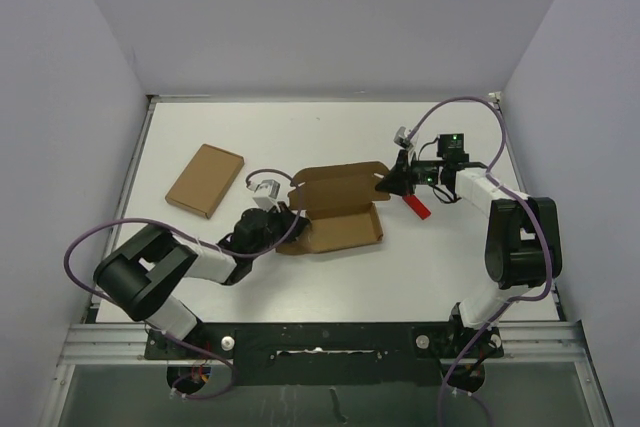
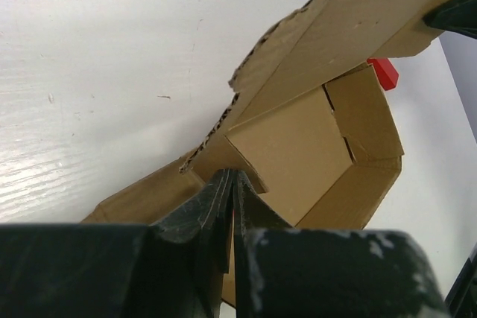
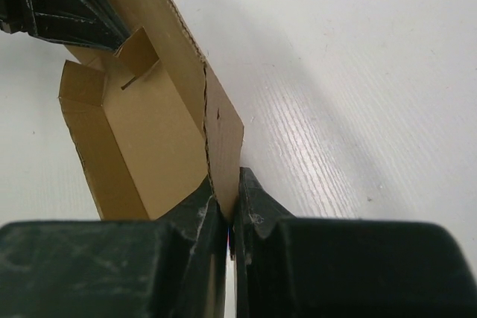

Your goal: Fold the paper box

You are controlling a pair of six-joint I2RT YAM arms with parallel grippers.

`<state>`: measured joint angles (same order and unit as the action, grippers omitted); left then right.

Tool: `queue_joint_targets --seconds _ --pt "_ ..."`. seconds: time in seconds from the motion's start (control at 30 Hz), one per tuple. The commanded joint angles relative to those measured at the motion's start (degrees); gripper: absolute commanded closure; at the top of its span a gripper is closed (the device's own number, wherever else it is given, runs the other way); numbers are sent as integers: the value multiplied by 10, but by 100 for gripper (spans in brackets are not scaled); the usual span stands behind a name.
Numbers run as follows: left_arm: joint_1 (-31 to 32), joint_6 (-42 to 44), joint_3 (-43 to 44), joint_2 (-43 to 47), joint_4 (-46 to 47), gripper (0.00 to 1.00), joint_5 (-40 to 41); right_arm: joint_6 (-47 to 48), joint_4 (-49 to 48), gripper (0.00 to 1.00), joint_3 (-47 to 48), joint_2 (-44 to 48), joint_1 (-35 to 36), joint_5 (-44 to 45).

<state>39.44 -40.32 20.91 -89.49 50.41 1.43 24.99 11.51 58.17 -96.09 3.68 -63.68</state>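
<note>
Brown corrugated cardboard fills both wrist views. The paper box (image 1: 335, 212) lies in the middle of the white table (image 1: 300, 127), half formed: a shallow tray with its long lid panel standing up along the far side.

Only the overhead camera gives me the whole layout. A flat cardboard rectangle (image 1: 205, 180) sits well off to the left of the box, and a small red block (image 1: 415, 207) lies just beside the box's right end. In the left wrist view the block is no more than a red corner peeking past the far end wall. What the wrist cameras add are the grips themselves, which the arms hide from above.

The left gripper (image 2: 229, 180) has its fingers pressed together on the cardboard at the box's left end, and the open tray stretches away from the tips. The right gripper (image 3: 227, 195) pinches the right edge of the raised lid panel, thin board clamped between the two fingers. The tray interior lies to one side of it and bare table to the other.

So the box spans the gap between my two hands, one at each end. The red block lies on the table close under the right wrist.
</note>
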Motion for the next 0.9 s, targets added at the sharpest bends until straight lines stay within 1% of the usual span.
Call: queue_joint_targets --seconds 0.0,0.23,0.43,0.53,0.87 --pt "6 -7 -1 -21 71 96 43 -13 -30 100 -4 26 0 -22" --pt "13 -9 23 -66 107 95 73 -15 -31 100 -5 26 4 -24" --pt "28 5 27 -128 211 95 105 -14 -30 100 -5 21 12 -25" --pt "29 11 33 -152 247 95 112 -12 -28 100 -5 18 16 -25" --pt "29 19 64 -187 254 95 132 -7 -21 100 -2 14 19 -26"
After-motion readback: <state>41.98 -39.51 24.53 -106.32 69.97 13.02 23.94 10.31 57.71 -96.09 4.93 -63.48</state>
